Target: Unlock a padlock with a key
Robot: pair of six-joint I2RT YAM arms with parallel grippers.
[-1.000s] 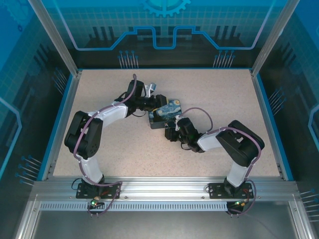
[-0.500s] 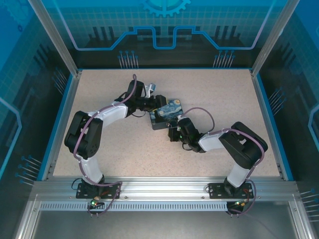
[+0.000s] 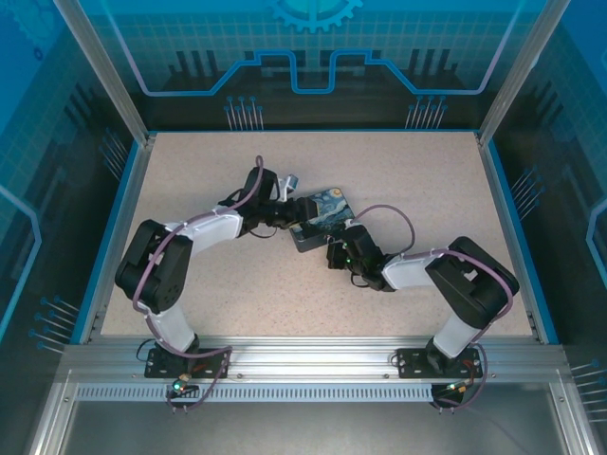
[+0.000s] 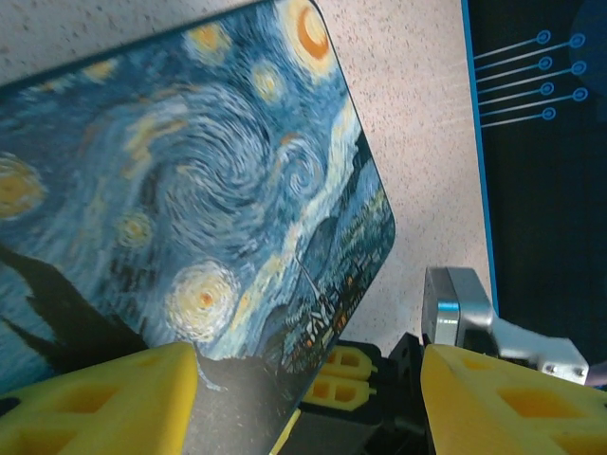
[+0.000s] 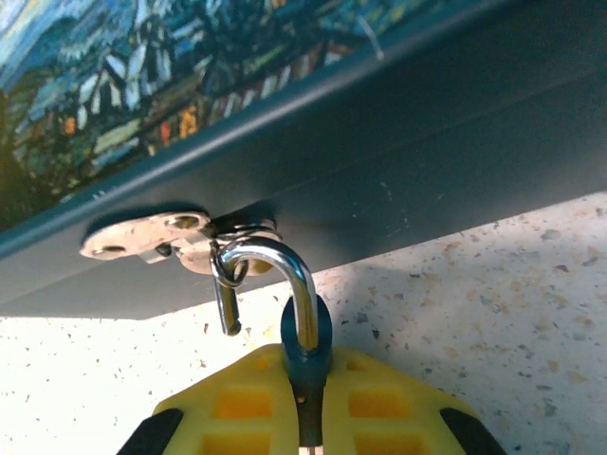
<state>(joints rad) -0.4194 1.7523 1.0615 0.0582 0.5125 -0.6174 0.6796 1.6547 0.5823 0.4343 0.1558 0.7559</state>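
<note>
- One painted tin (image 4: 190, 190) on the tabletop (image 4: 417, 114); left claw (image 4: 308, 365) spread at its corner.
- One padlock (image 5: 285, 270) hooked at the hasp (image 5: 142, 237); right claw (image 5: 308, 379) pressed together, pinching it.

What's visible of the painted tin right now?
The painted tin is a rectangular, round-cornered box, lid printed with blue-and-yellow night-sky swirls, side wall plain dark blue. It lies closed, lid up, on the speckled table. A silver hasp on that wall carries the padlock shackle. The open left gripper straddles one edge.
</note>
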